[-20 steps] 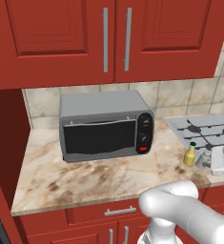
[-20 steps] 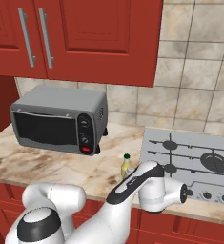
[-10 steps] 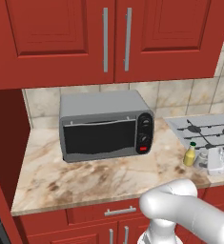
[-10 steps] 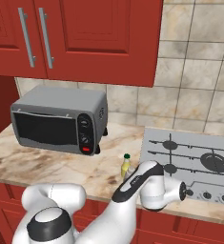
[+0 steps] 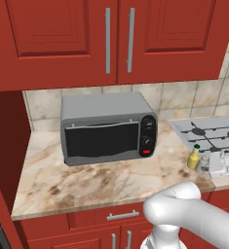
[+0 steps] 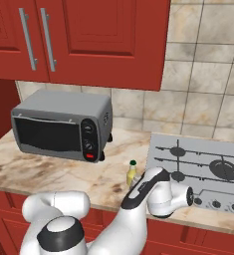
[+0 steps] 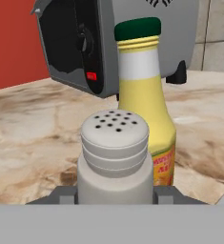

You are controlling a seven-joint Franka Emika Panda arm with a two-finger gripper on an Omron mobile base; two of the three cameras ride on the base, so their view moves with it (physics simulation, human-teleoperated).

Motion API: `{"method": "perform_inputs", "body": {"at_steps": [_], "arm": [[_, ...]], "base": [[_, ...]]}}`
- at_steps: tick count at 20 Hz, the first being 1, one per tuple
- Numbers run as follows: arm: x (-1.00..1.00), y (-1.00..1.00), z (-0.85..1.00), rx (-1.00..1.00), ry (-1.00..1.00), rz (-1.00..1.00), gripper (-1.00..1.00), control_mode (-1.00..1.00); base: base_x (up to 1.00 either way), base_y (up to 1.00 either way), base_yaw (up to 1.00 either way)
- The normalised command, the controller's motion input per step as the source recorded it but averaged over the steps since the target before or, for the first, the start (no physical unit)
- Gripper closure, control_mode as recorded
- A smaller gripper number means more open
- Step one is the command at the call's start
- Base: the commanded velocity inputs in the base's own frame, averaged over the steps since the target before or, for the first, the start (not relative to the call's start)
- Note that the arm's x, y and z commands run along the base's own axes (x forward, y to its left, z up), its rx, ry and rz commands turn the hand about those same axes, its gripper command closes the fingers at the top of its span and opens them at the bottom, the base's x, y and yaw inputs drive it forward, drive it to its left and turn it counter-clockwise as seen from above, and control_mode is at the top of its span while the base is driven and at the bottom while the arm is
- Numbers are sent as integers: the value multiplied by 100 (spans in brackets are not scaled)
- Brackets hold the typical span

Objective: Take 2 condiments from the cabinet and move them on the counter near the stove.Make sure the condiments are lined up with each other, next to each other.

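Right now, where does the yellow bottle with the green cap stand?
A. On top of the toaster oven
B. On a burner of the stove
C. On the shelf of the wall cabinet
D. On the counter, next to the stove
D: the yellow bottle stands upright on the counter, just left of the stove, beside the shaker.

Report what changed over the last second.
Barely anything. The gripper stays shut on the shaker, low over the counter right beside the yellow bottle near the stove; it has shifted a little left, closer to the bottle. Bottle, toaster oven and cabinet doors are as before.
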Motion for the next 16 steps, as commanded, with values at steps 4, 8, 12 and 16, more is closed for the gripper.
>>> {"method": "perform_inputs", "body": {"at_steps": [4,8,12,16], "arm": [[11,0,-8,0,3,0,100,-100],[2,0,-5,0,0,0,100,-100],[0,0,-2,0,0,0,100,-100],[0,0,0,0,0,0,100,-100]], "base": [[0,0,0],[0,0,0],[0,0,0],[0,0,0]]}}
